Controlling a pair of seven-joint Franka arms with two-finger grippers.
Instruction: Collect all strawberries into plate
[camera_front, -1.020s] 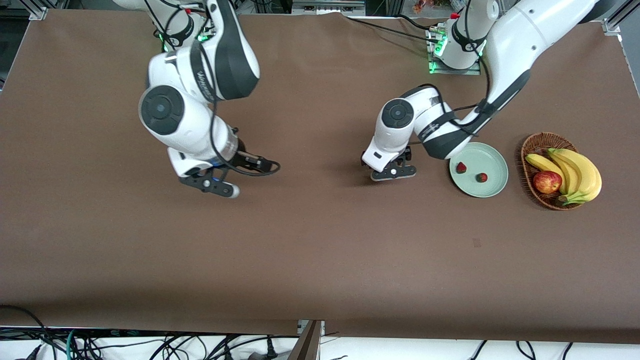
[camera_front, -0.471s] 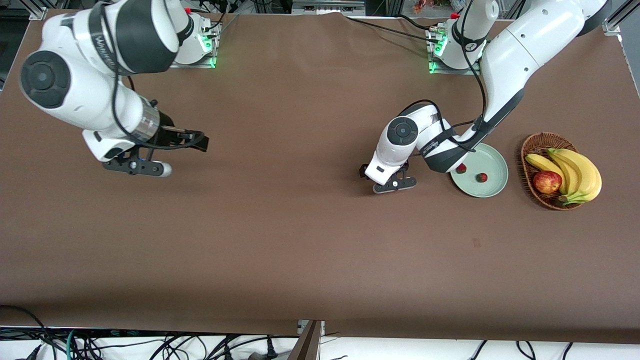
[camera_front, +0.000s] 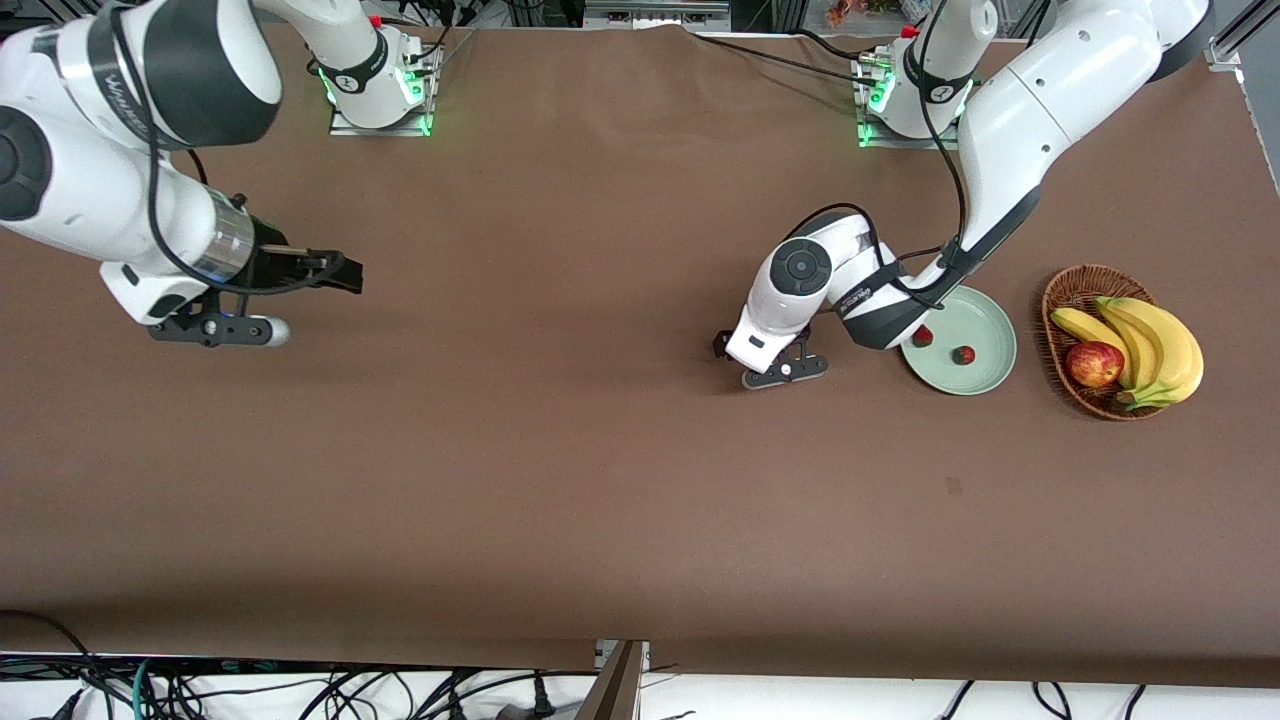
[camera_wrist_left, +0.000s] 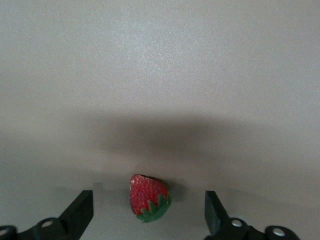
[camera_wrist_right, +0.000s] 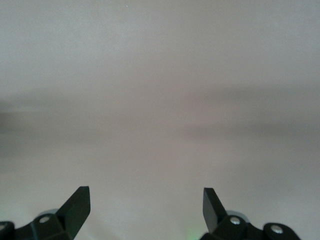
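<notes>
We see that the right arm has swung away from the middle of the bench toward its own end, so the right claw now hangs above bare brown surface there, with its elbow pulled out past the frame's edge and its base uncovered. The left claw has crept slightly nearer the front camera and now sits low around a strawberry, fingers apart on either side. The left forearm now covers more of the plate.
</notes>
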